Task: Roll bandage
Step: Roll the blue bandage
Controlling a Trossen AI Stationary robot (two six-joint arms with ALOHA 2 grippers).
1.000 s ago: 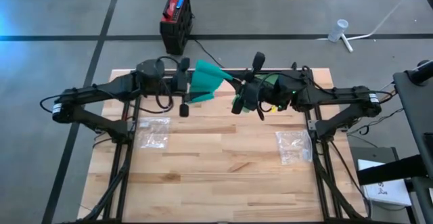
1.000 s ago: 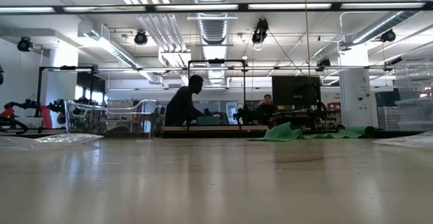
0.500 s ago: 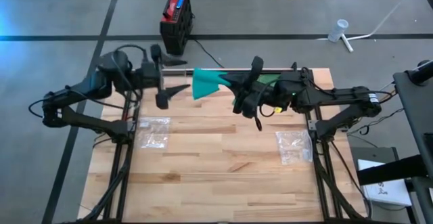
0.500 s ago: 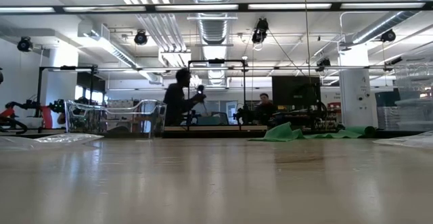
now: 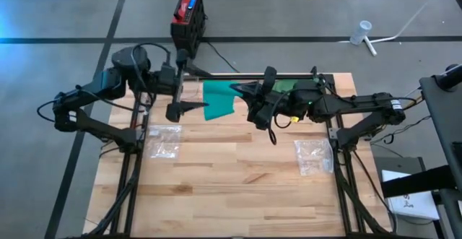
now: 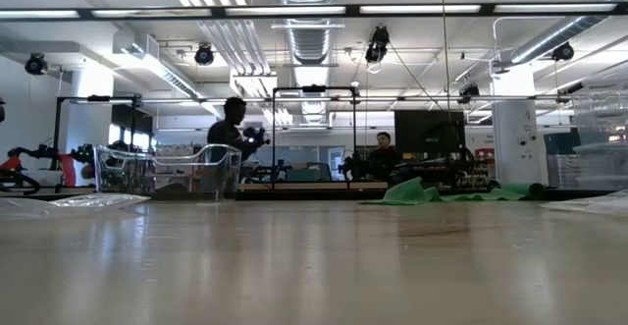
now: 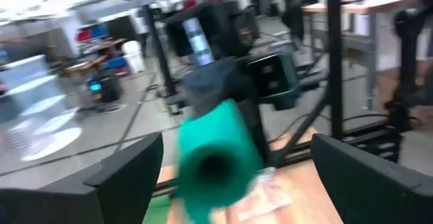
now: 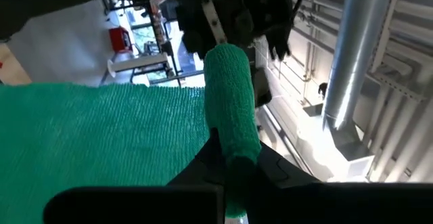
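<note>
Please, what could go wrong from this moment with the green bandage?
1. The left gripper is open and apart from the green woven bandage, so only the shut right gripper holds it; the loose flat end may sag or unwind.
2. More green cloth lies at the far edge of the wooden table; it could snag under the right arm.

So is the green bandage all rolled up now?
No, only partly. The right gripper is shut on a rolled piece of the green bandage, but a flat length hangs spread out from it toward the open left gripper.
</note>
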